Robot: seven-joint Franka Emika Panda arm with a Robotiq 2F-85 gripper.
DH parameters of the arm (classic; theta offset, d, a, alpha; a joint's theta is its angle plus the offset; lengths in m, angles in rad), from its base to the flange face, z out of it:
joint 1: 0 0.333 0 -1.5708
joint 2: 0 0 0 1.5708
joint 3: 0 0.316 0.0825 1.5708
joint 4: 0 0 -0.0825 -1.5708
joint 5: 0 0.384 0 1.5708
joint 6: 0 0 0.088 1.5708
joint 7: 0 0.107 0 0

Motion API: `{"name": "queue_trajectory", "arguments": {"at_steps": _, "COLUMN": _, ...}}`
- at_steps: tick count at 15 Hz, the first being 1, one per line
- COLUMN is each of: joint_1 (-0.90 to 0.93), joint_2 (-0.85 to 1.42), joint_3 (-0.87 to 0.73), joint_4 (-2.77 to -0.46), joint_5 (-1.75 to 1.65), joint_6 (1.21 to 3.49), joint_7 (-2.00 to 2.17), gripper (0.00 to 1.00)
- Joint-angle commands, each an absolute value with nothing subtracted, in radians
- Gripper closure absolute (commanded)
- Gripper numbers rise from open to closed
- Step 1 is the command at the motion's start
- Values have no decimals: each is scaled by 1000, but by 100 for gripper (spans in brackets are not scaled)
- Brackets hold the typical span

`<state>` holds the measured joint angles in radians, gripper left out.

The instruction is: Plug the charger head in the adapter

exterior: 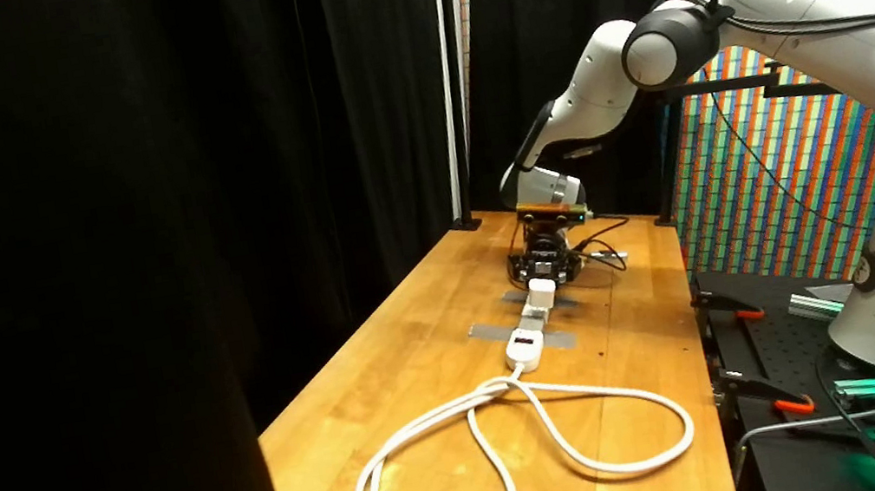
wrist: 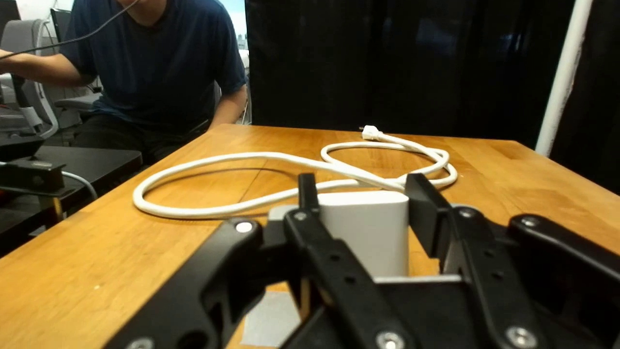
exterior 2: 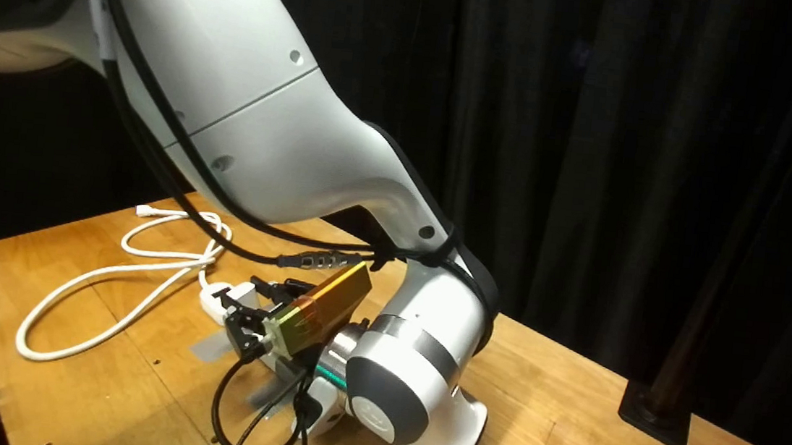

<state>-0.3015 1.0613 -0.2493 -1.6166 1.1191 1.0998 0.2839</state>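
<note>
Jaws approx. half apart, clamped on charger head [wrist: 368, 231] left & right, on/just above adapter [exterior: 525, 352] lying on counter [exterior: 418, 345]; seating unclear. Prob. plug-in step; next: let go.

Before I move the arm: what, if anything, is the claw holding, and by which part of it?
The charger head, it appears: the claw has it by two opposite sides, toward the top, between its finger pads.

This looks like a robotics lab, shown by the white robot arm [exterior: 872, 53] at the right over a black perforated plate [exterior: 786, 339], clamps [exterior: 763, 389] along the right edge of the wooden table [exterior: 420, 354], and black curtains [exterior: 253, 134] left and far.
</note>
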Motion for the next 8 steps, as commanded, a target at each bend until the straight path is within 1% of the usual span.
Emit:
{"name": "queue_trajectory", "arguments": {"at_steps": 1, "joint_1": -302, "joint_2": 1069, "joint_3": -252, "joint_4": -1575, "joint_5": 1129, "joint_6": 1126, "joint_7": 325, "gripper": 77}}
{"name": "queue_trajectory", "arguments": {"at_steps": 8, "joint_1": -310, "joint_2": 1074, "joint_3": -242, "joint_4": -1559, "joint_5": 1124, "joint_6": 1147, "joint_7": 328, "gripper": 77}}
